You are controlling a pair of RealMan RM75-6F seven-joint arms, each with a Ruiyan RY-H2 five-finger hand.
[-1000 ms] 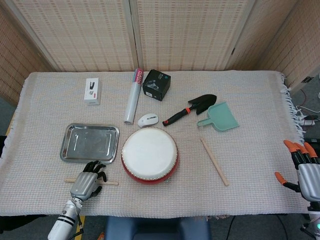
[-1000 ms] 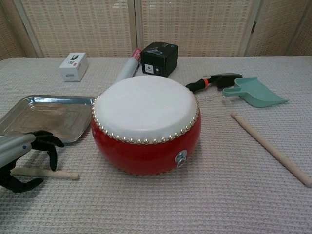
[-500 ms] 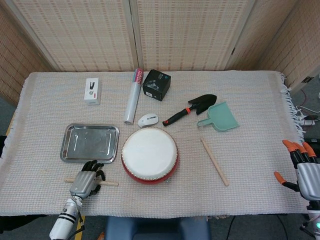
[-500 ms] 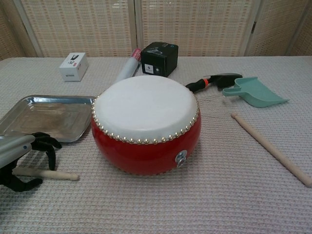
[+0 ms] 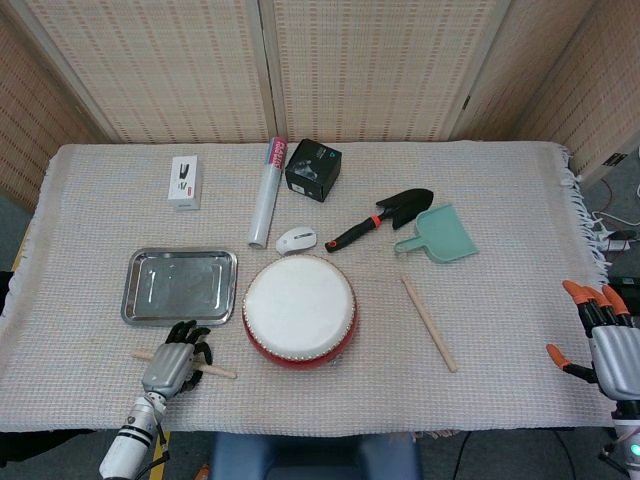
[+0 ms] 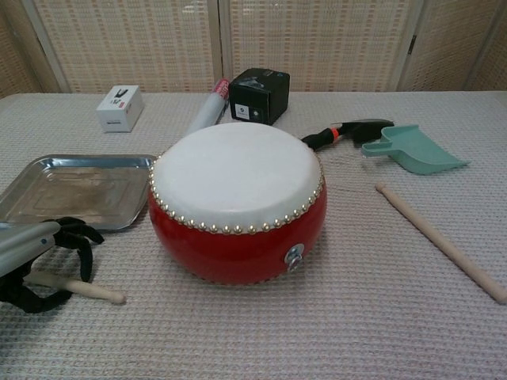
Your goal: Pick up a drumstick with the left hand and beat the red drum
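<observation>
The red drum [image 5: 299,311] [image 6: 238,202] with its white skin stands at the front middle of the table. Left of it lies a wooden drumstick [image 5: 218,371] [image 6: 97,292], low on the cloth and slightly slanted. My left hand [image 5: 172,358] [image 6: 49,261] sits over the stick's middle, its dark fingers curled around the stick from above and the thumb under it. A second drumstick [image 5: 429,323] [image 6: 440,241] lies right of the drum. My right hand [image 5: 600,335] hangs off the table's right edge, its orange-tipped fingers apart and holding nothing.
A steel tray [image 5: 180,286] [image 6: 75,190] lies just behind my left hand. Behind the drum are a white mouse [image 5: 296,240], a rolled tube [image 5: 266,192], a black box [image 5: 313,169], a black trowel [image 5: 385,217], a teal scoop [image 5: 438,236] and a white box [image 5: 184,181].
My left hand's fingers have closed further around the drumstick. The stick has swung from level to slightly slanted, its right end nearer the front edge. The right hand has barely moved.
</observation>
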